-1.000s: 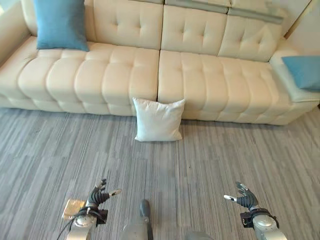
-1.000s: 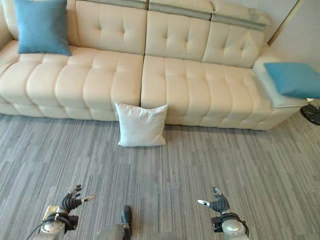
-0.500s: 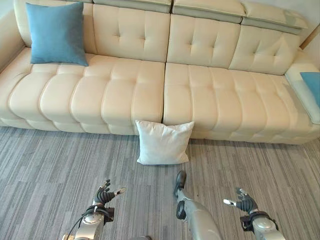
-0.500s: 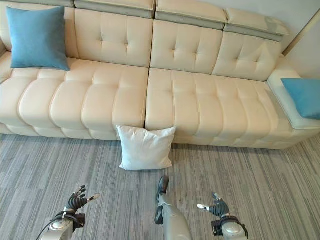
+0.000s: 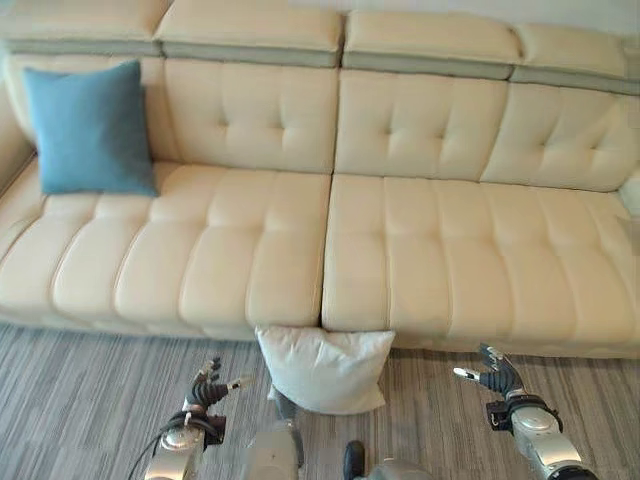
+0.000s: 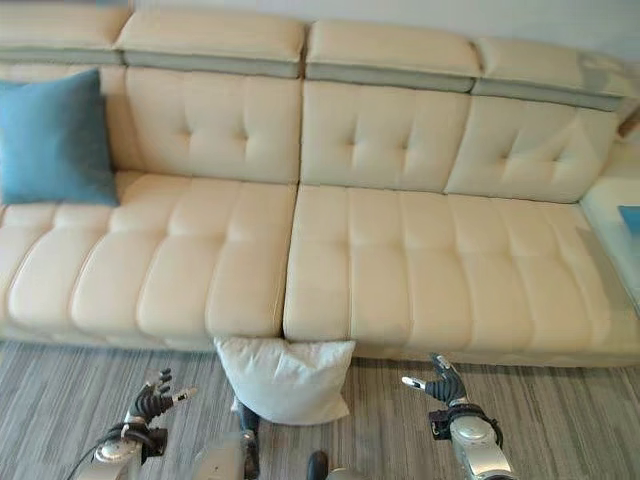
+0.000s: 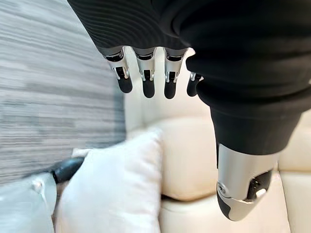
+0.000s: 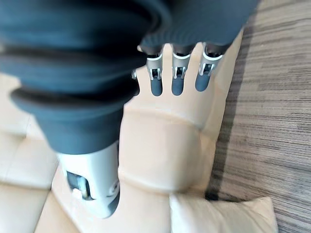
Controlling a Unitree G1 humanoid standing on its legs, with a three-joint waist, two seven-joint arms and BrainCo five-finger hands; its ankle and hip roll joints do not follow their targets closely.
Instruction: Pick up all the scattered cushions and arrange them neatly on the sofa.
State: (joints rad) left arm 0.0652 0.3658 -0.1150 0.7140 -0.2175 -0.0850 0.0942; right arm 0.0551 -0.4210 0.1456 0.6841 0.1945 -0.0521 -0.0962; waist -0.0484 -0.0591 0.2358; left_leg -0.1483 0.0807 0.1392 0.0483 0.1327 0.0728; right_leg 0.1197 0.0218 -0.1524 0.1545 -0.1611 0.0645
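A white cushion leans against the front of the cream sofa, on the grey floor, right at the seam between the two seats. A blue cushion stands upright against the backrest at the sofa's left end. A sliver of another blue cushion shows on the sofa's right arm. My left hand hovers low to the left of the white cushion, open and empty. My right hand hovers to its right, open as well, holding nothing. The white cushion also shows past my left hand's fingers.
The sofa's front edge runs close ahead of both hands. Grey striped carpet spreads left and right of the white cushion. The two wide seats lie bare between the blue cushions.
The camera has moved closer to the sofa, so the sofa and white cushion sit lower and larger in view. Both hands stay open and empty at either side.
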